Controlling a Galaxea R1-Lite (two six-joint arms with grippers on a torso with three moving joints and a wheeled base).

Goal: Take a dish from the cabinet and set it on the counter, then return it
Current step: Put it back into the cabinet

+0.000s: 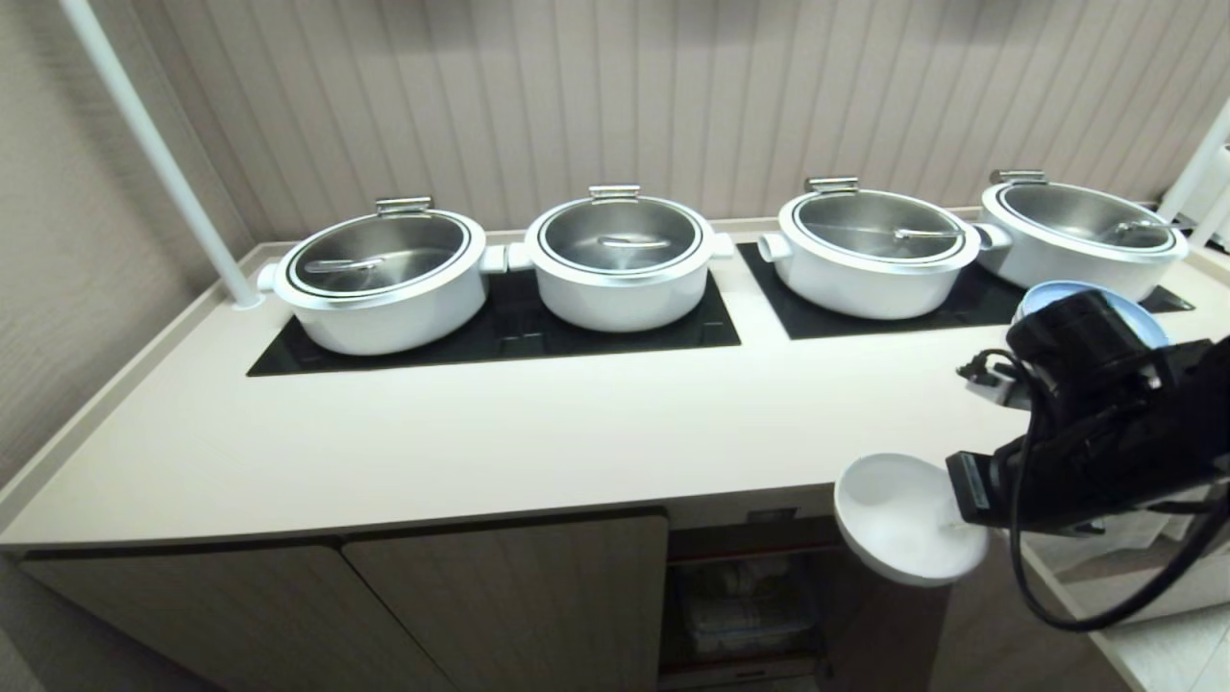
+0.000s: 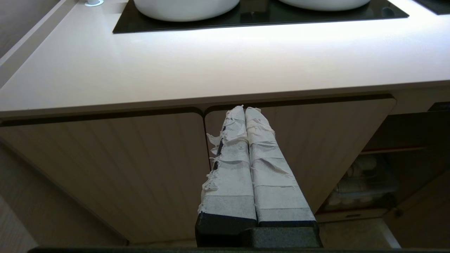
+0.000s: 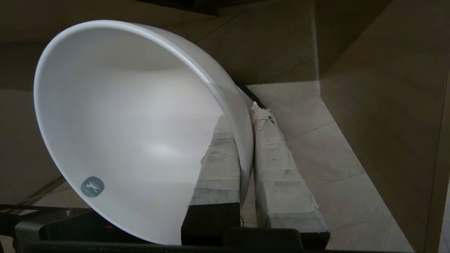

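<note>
Right gripper (image 3: 246, 140) pinches the dish (image 1: 898, 519) by its rim — clear of the counter (image 1: 480, 442) edge for placing — left gripper (image 2: 246, 112) closed, empty.

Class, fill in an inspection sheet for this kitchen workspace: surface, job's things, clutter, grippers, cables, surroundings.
Surface: beige counter with two inset black glass panels; its front part is bare.
Job's things: white bowl held tilted in front of the counter's edge, off the counter; cabinet with one compartment open below the bowl.
Clutter: four white pots with glass lids on the panels; a pale blue dish behind the right arm.
Grippers: right gripper clamps the bowl's rim; left gripper shut, empty, facing the cabinet doors.
Cables: black cable looping under the right arm.
Surroundings: ribbed wall, white pole.
</note>
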